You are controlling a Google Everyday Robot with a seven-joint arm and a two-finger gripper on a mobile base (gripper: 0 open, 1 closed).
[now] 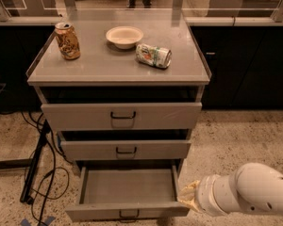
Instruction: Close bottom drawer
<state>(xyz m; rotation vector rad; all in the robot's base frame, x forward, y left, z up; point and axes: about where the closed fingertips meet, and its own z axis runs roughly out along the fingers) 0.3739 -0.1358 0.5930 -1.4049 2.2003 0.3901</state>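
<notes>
The bottom drawer [127, 187] of the grey cabinet is pulled far out; its wide shallow tray is bare and its short front panel [99, 213] with a small dark wire handle [129, 215] sits at the lower edge of view. My gripper [187, 197] comes in from the lower right on a thick white arm [254, 192]. Its tan tip lies just beside the drawer's right front corner.
The top drawer [121, 115] and middle drawer [125, 149] stand slightly out. On the cabinet top are an upright can [67, 41], a white bowl [124, 36] and a can on its side [153, 55]. Black cables and a stand leg [35, 166] lie on the floor at left.
</notes>
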